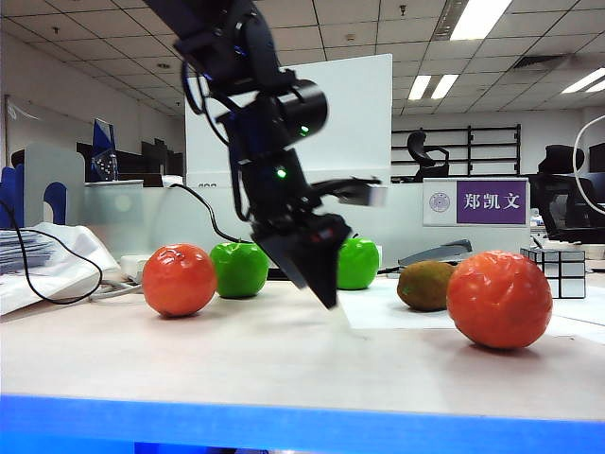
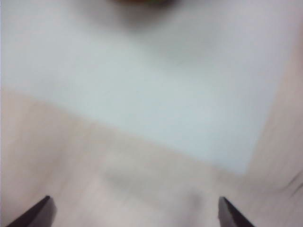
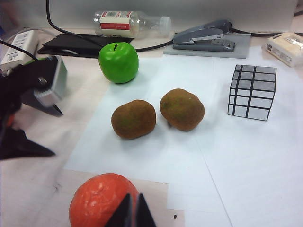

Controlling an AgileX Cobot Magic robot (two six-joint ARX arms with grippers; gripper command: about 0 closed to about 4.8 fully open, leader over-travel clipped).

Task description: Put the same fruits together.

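Observation:
On the table stand an orange-red fruit [image 1: 180, 280] at the left with a green apple [image 1: 238, 269] beside it, a second green apple [image 1: 357, 263] behind the arm, a kiwi [image 1: 425, 286], and another orange-red fruit [image 1: 498, 299] at the right. My left gripper [image 1: 317, 284] points down over the table between the two apples, open and empty; its wrist view is blurred, with the gripper [image 2: 135, 213] wide apart over bare table just short of the white paper. My right gripper [image 3: 133, 213] is shut, near an orange-red fruit [image 3: 102, 201]. Beyond lie two kiwis [image 3: 133, 118] [image 3: 182, 109] and a green apple [image 3: 118, 62].
A mirrored cube [image 3: 252, 92] stands on the white paper [image 3: 246, 156] at the right. At the back are a grey stapler [image 3: 203, 38], a lying plastic bottle [image 3: 130, 22], a power strip [image 3: 14, 45] and cables. A blue strip [image 1: 302, 426] marks the table's front edge.

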